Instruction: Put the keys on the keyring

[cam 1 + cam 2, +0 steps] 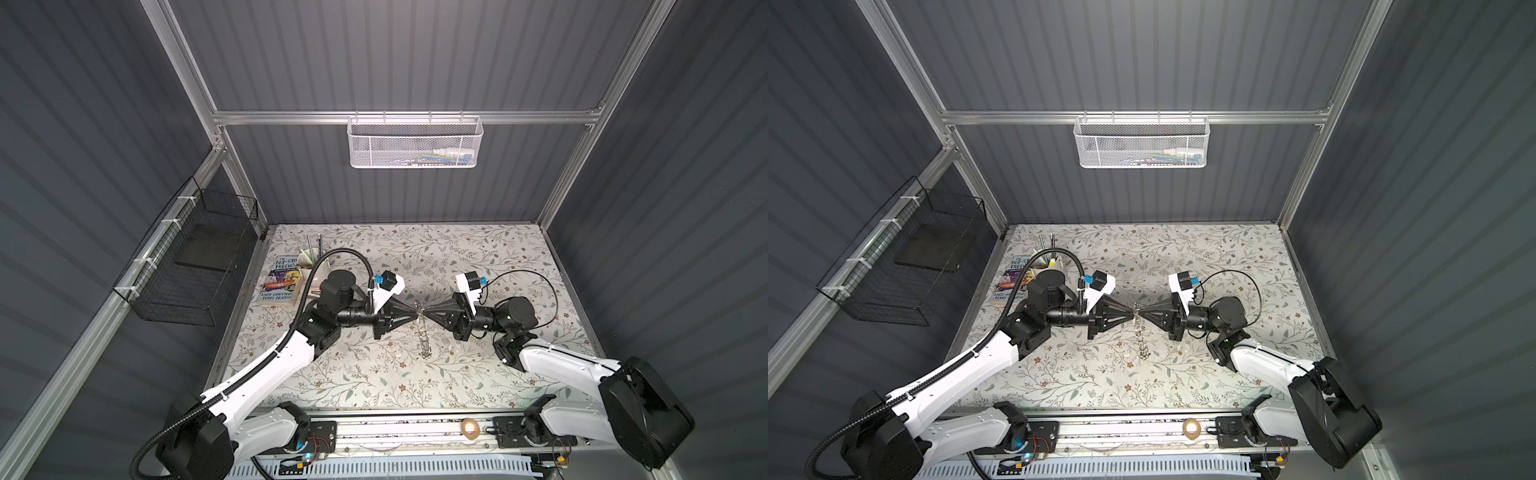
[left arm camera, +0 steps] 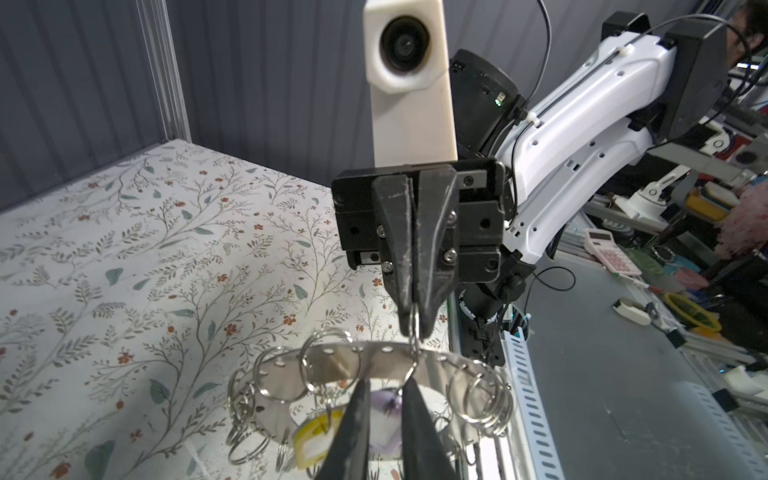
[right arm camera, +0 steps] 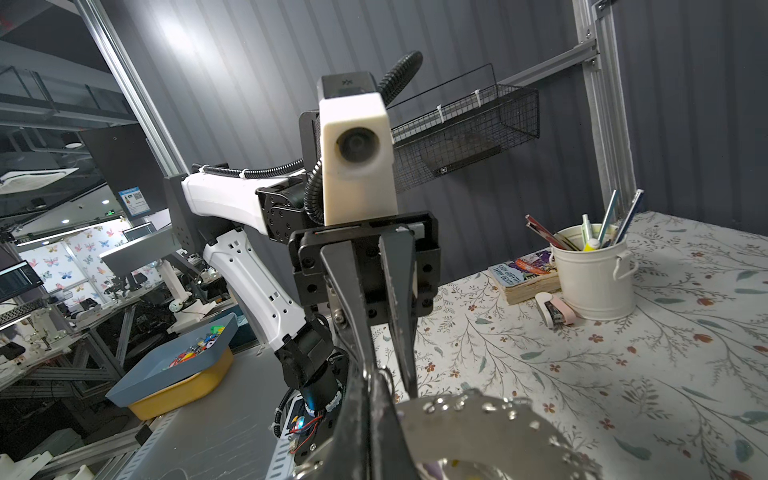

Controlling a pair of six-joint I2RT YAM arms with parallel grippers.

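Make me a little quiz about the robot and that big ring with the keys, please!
1. Pick one. What does the right tool pinch?
A. a small wire loop on the rim of the keyring
B. a pen from the cup
C. the book
2. True or false: the keyring lies flat on the table with no tool near it.
3. Fill the gap: by the keyring, the left wrist view shows two key tags, a yellow tag and a ____ one.
Key: 1 A. 2 False: it is held up by its rim, and both top views show it on edge. 3 lilac: see the lilac tag.
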